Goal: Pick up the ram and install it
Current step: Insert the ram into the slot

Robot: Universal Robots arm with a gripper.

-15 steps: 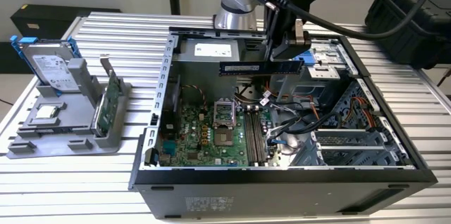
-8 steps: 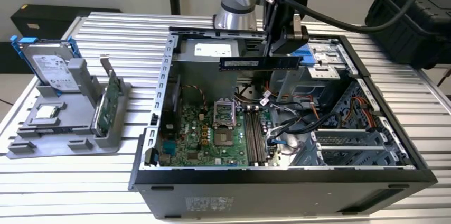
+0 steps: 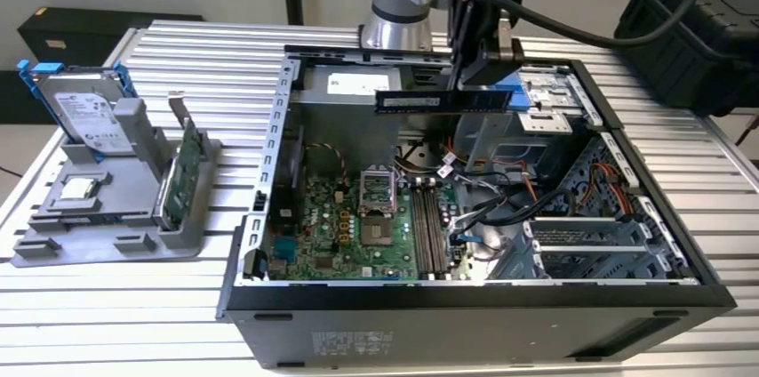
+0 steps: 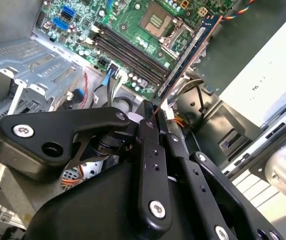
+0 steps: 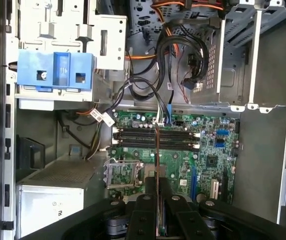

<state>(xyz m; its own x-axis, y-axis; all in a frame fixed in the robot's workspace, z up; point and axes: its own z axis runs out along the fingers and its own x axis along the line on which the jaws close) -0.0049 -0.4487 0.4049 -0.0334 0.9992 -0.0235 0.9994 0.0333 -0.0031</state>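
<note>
Blue-green ram [image 3: 442,100] is hanging in the air over the open computer case [image 3: 275,128], well above the motherboard [image 3: 355,235] and touching nothing but the hand [image 3: 477,85]. In the exterior view its long axis is lying level, running from the exterior view's left to the exterior view's right, with the stick standing on its long edge and the white label facing the camera. The memory slots [image 3: 429,226] are running near-to-far below it, so the ram is pointing roughly across them, not along them, and is not seated.

In the second wrist view the ram [image 4: 188,56] is sticking straight out from the hand [image 4: 155,106] toward the board and crossing the slots [image 4: 128,50] at about a right angle. In the first wrist view the ram [image 5: 156,155] is showing edge-on as a thin line over the slots [image 5: 155,138].

The hand is pinching narrow on the ram, gripping it near the middle of its length, with both fingers [image 4: 147,150] pressed against its flat faces.

On the slatted tabletop [image 3: 119,306], a grey holder [image 3: 107,235] is sitting at the exterior view's left of the case, carrying a hard drive [image 3: 83,115] and a green card [image 3: 180,183].
</note>
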